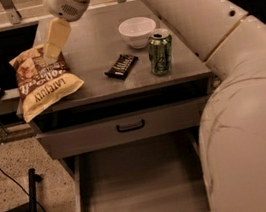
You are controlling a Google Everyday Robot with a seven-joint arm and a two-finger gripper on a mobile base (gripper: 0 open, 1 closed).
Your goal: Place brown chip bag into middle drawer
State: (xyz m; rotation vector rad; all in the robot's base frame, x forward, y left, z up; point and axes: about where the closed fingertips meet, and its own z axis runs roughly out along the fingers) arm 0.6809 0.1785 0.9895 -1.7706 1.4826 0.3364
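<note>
The brown chip bag (48, 84) lies on the left end of the grey cabinet top (92, 44), its lower end hanging slightly over the front edge. My gripper (52, 50) has cream-coloured parts and points down at the bag's upper end, right over it or touching it. The middle drawer (141, 187) is pulled out below, a wide shallow grey tray with a bare floor.
A white bowl (137, 30), a green can (160, 51) and a small dark candy bar (121, 66) stand on the top's right half. A drawer front with a black handle (130, 126) sits above the open drawer. My arm (240, 110) fills the right side. A black stand (31, 211) is at left.
</note>
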